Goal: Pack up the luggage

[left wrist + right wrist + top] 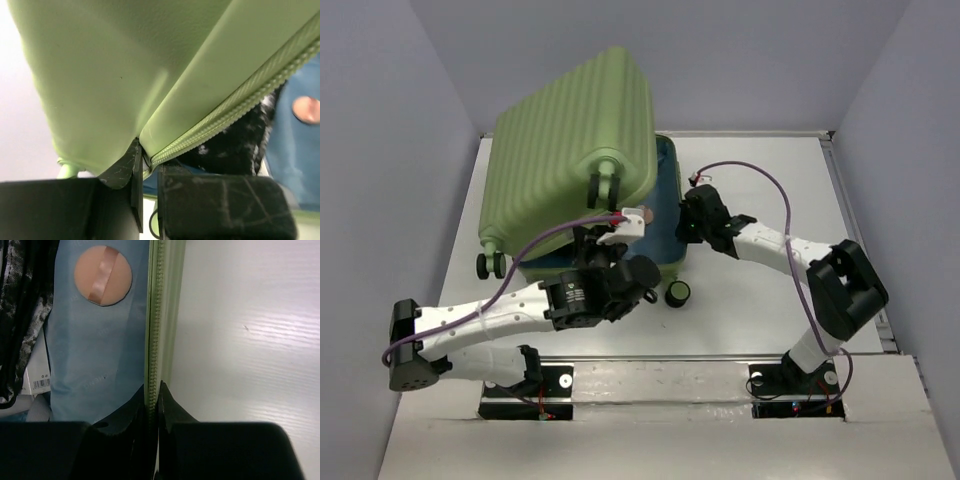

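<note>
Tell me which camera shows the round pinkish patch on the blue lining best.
The right wrist view: the patch sits whole and sharp inside the luggage. The left wrist view catches it blurred at the frame edge; from above it is a tiny speck.

One luggage [570,130], two tools [147,170] [154,400].

Lid: the luggage [570,130] has its lid [540,180] tilted over the base, roofing most of it.
Way in: a wedge on the right, under the lid edge.
Blocked: left claw [147,162] pinches the lid rim, right claw [152,397] the base's right rim.
Inside: cloth [20,315] fills the left; the lining by the right rim is bare.
Desk [770,170]: open right of the luggage.
</note>
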Robot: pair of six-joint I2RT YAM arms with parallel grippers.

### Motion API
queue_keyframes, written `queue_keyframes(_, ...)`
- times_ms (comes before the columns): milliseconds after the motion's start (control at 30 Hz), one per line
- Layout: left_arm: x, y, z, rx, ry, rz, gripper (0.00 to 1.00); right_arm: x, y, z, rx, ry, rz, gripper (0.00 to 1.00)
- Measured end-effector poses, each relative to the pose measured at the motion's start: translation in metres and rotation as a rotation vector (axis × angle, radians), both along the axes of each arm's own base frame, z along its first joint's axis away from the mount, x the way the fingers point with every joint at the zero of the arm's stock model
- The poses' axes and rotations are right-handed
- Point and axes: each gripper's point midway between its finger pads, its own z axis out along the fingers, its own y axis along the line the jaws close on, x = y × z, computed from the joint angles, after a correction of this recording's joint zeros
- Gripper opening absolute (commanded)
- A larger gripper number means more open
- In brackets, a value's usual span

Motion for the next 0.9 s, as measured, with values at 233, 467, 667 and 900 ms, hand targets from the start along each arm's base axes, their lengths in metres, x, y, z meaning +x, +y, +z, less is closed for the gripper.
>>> queue_keyframes(233,-0.034,-0.098,-0.013,-0.076,0.063,-0.306,0.98,-0.019,-0.073,-0.003,0.054,0.035,-0.038,0.82)
queue_keyframes(467,-0.098,-0.195,0.072,-0.601,0.122,-0.734,0.99,-0.029,-0.127,0.020,0.106,0.023,-0.087,0.60)
queue_keyframes(667,-0.067,-0.183,0.128,-0.778,0.101,-0.766,0.81,-0.027,-0.158,0.066,0.148,-0.099,-0.170,0.07)
queue_keyframes(900,0.083,0.017,0.061,-0.820,-0.007,-0.198,0.51,-0.021,-0.168,0.064,0.155,-0.083,-0.216,0.07)
